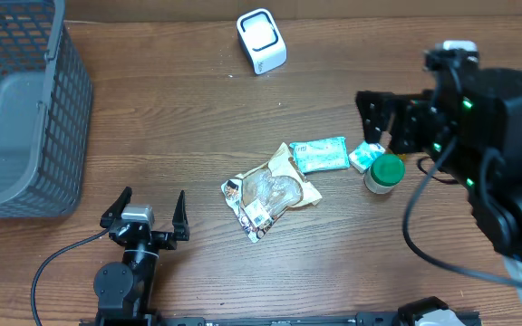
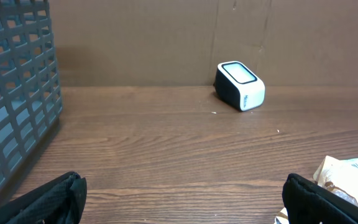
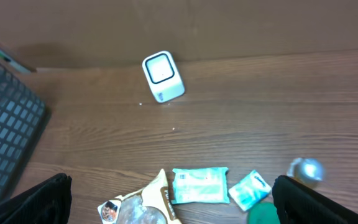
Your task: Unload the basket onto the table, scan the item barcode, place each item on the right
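On the table (image 1: 152,109), nothing has been picked up yet. The items to scan lie in a loose cluster at the middle, between the two arms:
- a crinkled snack bag (image 1: 270,192)
- a teal wipes pack (image 1: 320,155) touching the bag's far corner
- a small teal packet (image 1: 365,157) just beside the wipes pack
- a green-lidded jar (image 1: 385,172) against the small packet

The task does not say which item goes first. The snack bag has a printed patch at its near end, too small to read as a barcode.

The scanner (image 1: 261,41) sits well apart from the cluster at the far edge. Its dark window is tilted up and toward the arms, probably so a lifted item can be shown to it from above. A grey basket (image 1: 25,118) stands at the far left, likely for finished items, though that is a guess.

The right hand (image 1: 381,122) is raised above the table close to the small packet and jar. Its fingers are spread wide and hold nothing, and it looks placed for a drop onto that side of the cluster. The left hand (image 1: 150,204) is low near the front edge, also spread wide and empty, pointing toward the scanner. It looks parked out of the way.

Judged stage: the very start, with the grasp not yet made. The next move needs a pick that leaves the barcode side exposed.
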Controlling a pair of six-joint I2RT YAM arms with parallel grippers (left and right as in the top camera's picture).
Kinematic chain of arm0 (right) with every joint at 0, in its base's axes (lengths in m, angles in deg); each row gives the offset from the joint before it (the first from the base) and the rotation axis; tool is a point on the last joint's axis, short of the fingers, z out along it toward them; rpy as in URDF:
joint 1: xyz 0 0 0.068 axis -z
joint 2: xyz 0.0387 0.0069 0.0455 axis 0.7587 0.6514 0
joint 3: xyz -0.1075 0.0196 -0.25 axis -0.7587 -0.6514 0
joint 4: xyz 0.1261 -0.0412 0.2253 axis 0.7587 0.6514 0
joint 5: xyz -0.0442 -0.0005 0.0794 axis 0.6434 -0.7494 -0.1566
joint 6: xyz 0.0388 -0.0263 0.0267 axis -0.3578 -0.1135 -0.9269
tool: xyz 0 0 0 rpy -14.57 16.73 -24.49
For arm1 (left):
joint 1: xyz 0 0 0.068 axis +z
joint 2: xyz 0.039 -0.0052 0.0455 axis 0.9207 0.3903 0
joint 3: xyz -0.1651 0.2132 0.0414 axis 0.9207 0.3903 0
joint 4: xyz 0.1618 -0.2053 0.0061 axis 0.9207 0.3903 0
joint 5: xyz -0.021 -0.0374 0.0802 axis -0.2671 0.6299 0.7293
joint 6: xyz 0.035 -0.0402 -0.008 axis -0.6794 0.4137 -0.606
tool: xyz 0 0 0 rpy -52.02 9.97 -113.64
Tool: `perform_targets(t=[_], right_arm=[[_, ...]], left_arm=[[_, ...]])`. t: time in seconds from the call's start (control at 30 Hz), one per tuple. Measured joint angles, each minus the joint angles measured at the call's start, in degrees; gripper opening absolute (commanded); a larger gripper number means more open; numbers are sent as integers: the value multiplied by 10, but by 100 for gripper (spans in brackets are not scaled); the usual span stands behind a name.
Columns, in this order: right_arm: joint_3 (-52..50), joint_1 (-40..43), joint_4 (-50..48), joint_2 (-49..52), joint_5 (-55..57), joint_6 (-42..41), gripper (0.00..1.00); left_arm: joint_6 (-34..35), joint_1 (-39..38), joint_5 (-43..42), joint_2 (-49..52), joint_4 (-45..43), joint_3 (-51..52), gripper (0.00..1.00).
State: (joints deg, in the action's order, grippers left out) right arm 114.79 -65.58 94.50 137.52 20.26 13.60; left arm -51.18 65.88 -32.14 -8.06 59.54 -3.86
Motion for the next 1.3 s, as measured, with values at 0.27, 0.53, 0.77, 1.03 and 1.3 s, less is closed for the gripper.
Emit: perform_targets(t=[0.27,0.53,0.77,1.03,1.3], right_arm=[[-68,27,0,-87,2,0,100],[-231,58,-45,-224,2,0,100],[-361,77,-49,-347,2,0,100],[-452,84,-57,-449,15,0,100],[-497,87,-69,-511,21,0,100]], left_arm=[[0,0,0,0,0,0,100],[0,0,0,0,1,0,100],[0,0,0,0,1,0,99],[0,0,0,0,1,0,100],[0,0,0,0,1,0,100]])
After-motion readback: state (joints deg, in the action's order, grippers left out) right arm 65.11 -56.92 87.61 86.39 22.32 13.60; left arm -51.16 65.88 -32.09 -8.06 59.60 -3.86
